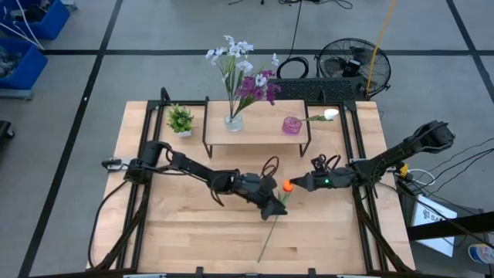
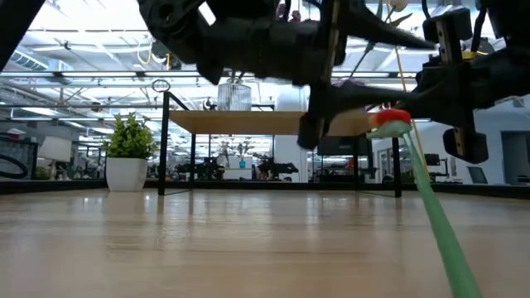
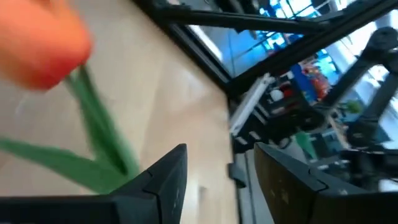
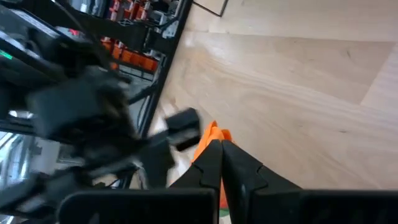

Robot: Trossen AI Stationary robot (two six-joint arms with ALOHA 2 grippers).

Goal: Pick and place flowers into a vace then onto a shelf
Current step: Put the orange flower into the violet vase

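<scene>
The orange bloom on its long green stem is at the table's middle, and my right gripper is shut on it. My left gripper is open just beside the stem, which passes outside one finger in the left wrist view. A glass vase holding the purple bunch and the white spray stands on the shelf. The white bud lies at the shelf's right end. My right gripper pinches the flower at the orange bloom between its two fingertips. It comes nearly level from the table's right. The bloom is lifted above the table and the stem slants down toward the near edge.
A small green potted plant stands on the table left of the shelf. A small pink glass vessel stands on the shelf near its right end. Bare tabletop lies in front of both arms.
</scene>
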